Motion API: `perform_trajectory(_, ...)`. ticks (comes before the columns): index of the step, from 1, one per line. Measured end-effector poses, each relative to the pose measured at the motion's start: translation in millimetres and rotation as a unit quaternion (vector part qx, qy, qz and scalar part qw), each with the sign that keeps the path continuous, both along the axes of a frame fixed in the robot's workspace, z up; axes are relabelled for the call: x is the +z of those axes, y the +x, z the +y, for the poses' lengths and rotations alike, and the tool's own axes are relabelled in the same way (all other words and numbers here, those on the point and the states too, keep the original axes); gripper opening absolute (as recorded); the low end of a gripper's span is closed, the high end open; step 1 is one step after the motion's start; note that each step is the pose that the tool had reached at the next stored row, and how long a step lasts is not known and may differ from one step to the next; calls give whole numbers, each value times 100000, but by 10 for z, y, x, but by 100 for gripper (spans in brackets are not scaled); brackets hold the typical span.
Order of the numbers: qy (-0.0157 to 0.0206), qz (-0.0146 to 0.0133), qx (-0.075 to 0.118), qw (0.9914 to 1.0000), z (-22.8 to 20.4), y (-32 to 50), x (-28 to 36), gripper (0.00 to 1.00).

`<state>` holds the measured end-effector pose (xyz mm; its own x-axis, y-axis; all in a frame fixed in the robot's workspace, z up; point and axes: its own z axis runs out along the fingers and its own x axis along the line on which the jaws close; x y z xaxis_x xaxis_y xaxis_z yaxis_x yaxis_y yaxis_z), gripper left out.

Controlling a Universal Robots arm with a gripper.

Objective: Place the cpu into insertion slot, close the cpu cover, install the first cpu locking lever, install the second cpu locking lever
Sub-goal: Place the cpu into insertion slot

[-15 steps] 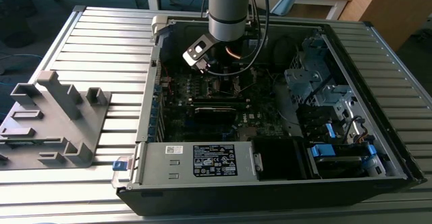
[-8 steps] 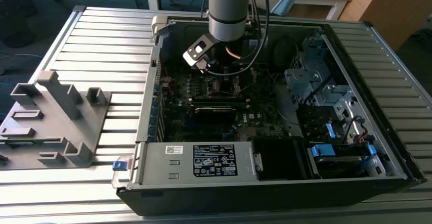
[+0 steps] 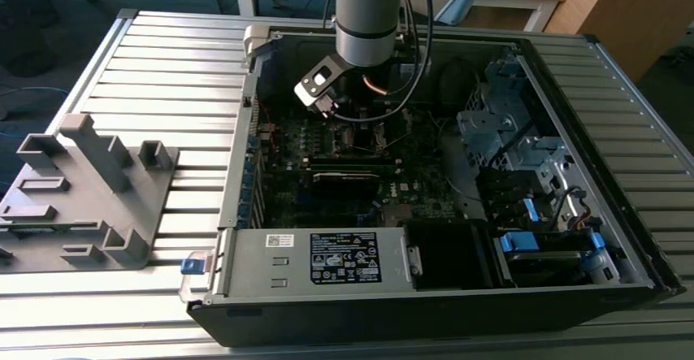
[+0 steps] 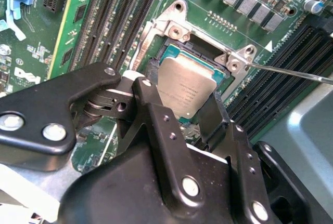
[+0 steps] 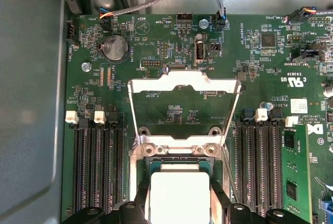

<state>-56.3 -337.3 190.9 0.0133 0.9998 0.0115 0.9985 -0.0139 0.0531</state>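
The cpu (image 4: 186, 84), a flat square chip with a dull silver face, sits between the black fingers (image 4: 151, 96) of my gripper (image 4: 184, 104), which is shut on it. It is held at the insertion slot (image 4: 202, 51), whose black rim shows around its far edge; I cannot tell whether it is seated. In the first wrist view the cpu (image 5: 179, 195) lies between the fingertips of the gripper (image 5: 180, 206) over the slot (image 5: 156, 162). The cpu cover (image 5: 182, 82), a thin silvery frame, stands swung open beyond the slot. A thin locking lever (image 4: 291, 73) sticks out beside the slot's metal bracket.
The arm (image 3: 369, 27) reaches down into an open computer case (image 3: 607, 238). Black memory slots (image 5: 96, 167) flank the socket on both sides. A labelled silver power-supply box (image 3: 336, 256) lies at the near edge. A grey fixture (image 3: 81, 189) stands at the exterior view's left.
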Motion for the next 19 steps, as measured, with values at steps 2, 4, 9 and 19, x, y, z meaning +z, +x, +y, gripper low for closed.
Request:
perform_trajectory(2,11,-14,4,100000,0,0,-1,54)
perform_trajectory(4,39,-26,3,100000,1,1,-3,55)
perform_trajectory(9,-15,10,3,100000,0,0,8,67)
perform_trajectory(19,34,-9,0,100000,0,0,114,67)
